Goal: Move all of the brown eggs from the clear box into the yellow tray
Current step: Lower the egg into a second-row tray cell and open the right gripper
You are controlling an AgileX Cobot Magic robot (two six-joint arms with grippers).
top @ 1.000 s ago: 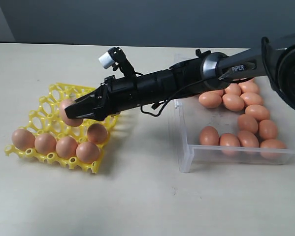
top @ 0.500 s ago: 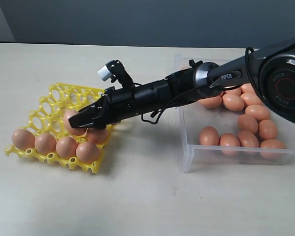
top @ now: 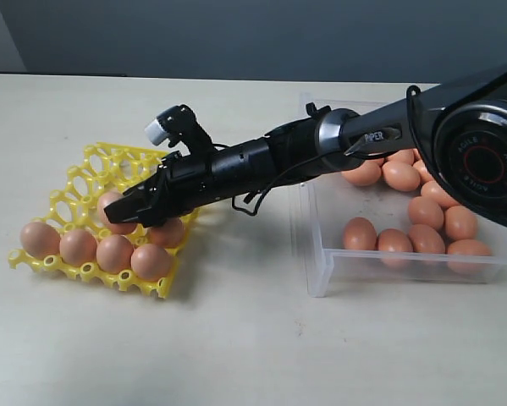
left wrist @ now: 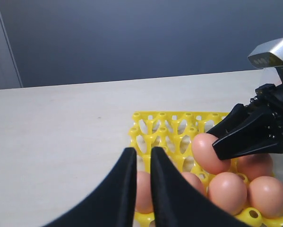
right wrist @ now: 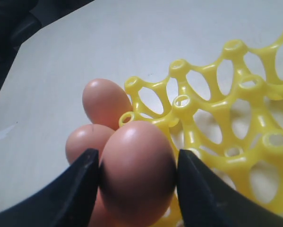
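While the right gripper (top: 124, 211) reaches across the surface (top: 236, 338) to the yellow tray (top: 88, 161), its jaws pinch one brown egg (top: 107, 207) by its sides, low over a cup in the tray's second row; whether the egg touches the cup I cannot tell. Five tray eggs (top: 115, 252) sit in cups, four along the near edge and one just behind them. A cluster of box eggs (top: 427, 237) lies loose in the clear box (top: 316, 262), well apart from the tray. The left gripper (left wrist: 140, 163) hangs beside the tray, jaws nearly pressed together, holding nothing.
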